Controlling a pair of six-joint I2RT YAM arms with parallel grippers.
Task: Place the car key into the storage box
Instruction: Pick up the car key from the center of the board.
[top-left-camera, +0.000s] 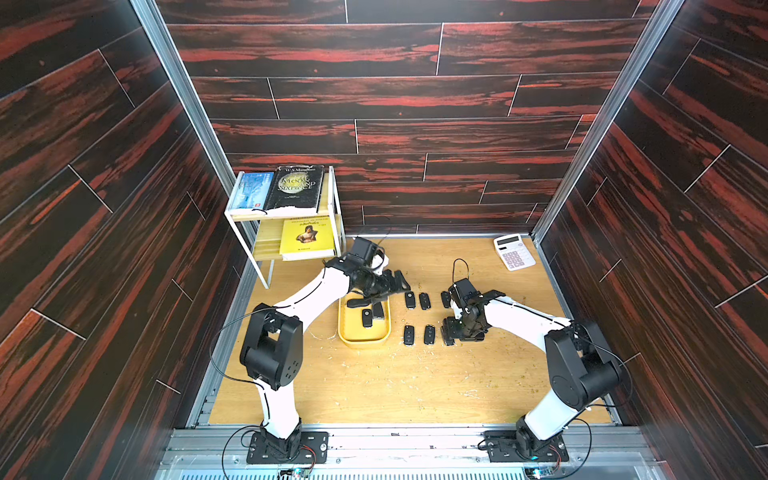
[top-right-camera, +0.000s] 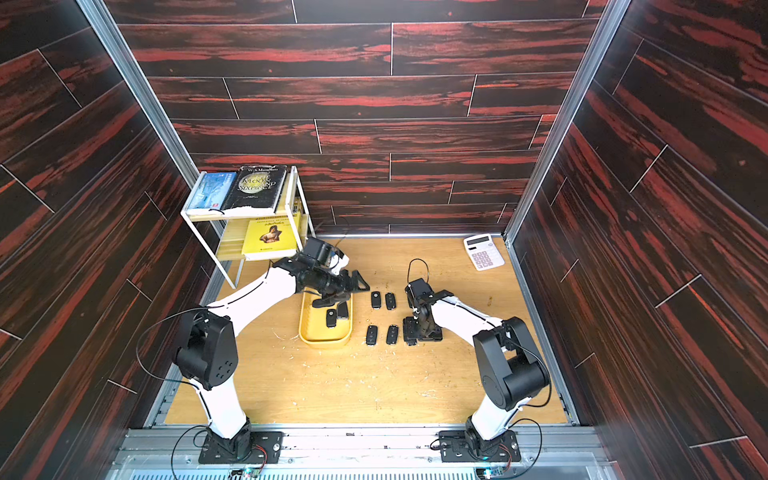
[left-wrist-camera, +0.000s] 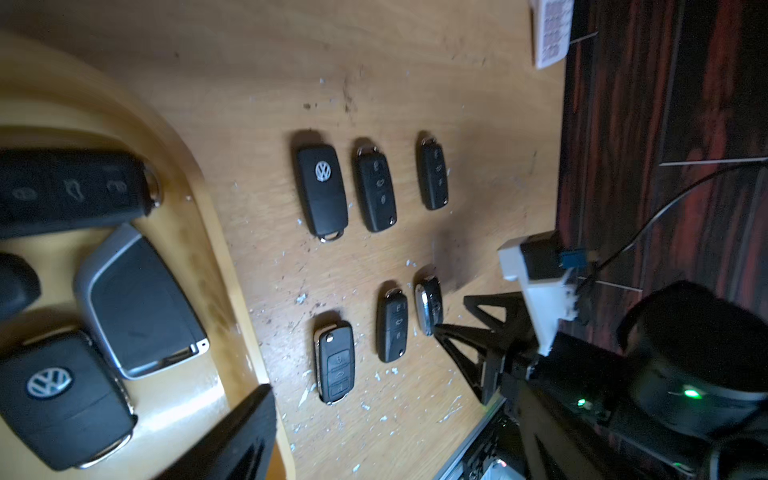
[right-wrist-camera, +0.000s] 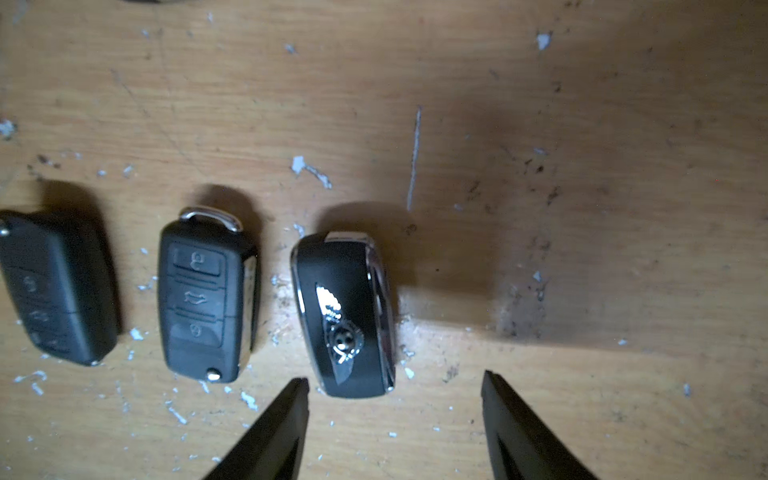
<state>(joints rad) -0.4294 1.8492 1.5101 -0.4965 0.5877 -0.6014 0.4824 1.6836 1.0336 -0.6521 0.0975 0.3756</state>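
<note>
At centre right, right pincer (top-left-camera: 448, 332) stands wide by a chrome-edged black car key (right-wrist-camera: 345, 316). Left pincer (top-left-camera: 379, 293) gapes over yellow plastic storage box (top-left-camera: 363, 343).

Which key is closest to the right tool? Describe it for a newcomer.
Beside the yellow storage box, keys lie in two rows. Take the row nearer the arm bases, at its end farthest from the box, by the right tool. That car key alone shows a winged emblem, chrome-rimmed.
</note>
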